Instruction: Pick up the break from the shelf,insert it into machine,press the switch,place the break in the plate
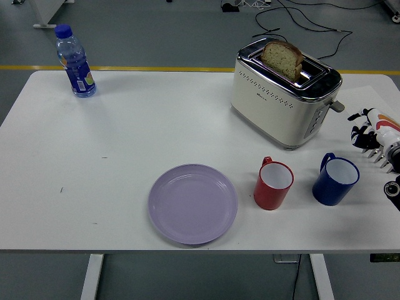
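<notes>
Your slice of brown bread (282, 58) stood upright in the slot of the cream-and-chrome two-slot toaster (284, 103), its top half well proud of the slot, at the far right of the white surface (125, 144). The toaster's side lever (337, 106) sat high on the end facing your right hand (369, 136). That hand was just beside the lever but apart from it, low over the surface at the right edge, fingers loosely curled and pinching nothing. Your left arm did not show. Judged from this: the bread was in the machine and riding high as if the switch step was behind you, though the pictures alone cannot prove a toasting cycle ran. What was left was the last step: lift the bread out and set it on the round lilac plate (193, 203), which lay bare near the front edge, well apart from the toaster. A red mug (273, 184) and a dark blue mug (335, 180) stood between toaster and front edge. A clear plastic water bottle with a blue cap (75, 60) stood far left.
</notes>
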